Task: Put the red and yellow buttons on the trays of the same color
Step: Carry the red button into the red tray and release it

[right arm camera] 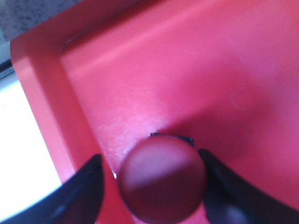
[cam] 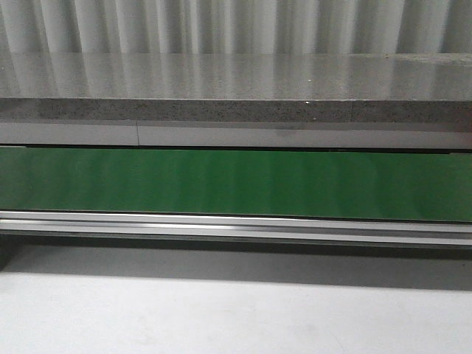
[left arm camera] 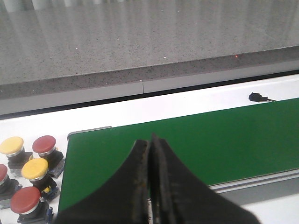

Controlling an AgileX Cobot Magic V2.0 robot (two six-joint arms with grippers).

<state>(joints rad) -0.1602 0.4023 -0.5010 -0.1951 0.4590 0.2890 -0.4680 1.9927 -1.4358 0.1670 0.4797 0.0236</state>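
In the right wrist view a red button [right arm camera: 162,179] stands on the floor of the red tray [right arm camera: 154,70], near one of its corners. My right gripper [right arm camera: 154,186] is open around it, one finger [right arm camera: 84,186] clearly apart from the cap, the other finger [right arm camera: 224,186] close beside it. In the left wrist view my left gripper [left arm camera: 150,144] is shut and empty above the green belt [left arm camera: 210,144]. Beside the belt's end stand several buttons: yellow [left arm camera: 11,145], red [left arm camera: 44,144], yellow [left arm camera: 34,168], red [left arm camera: 25,199], red. The yellow tray is out of view.
The front view shows only the green belt [cam: 236,183], its metal rail [cam: 236,225], a grey stone ledge [cam: 236,88] behind and the white table [cam: 236,317] in front. A small black sensor [left arm camera: 255,97] sits beside the belt.
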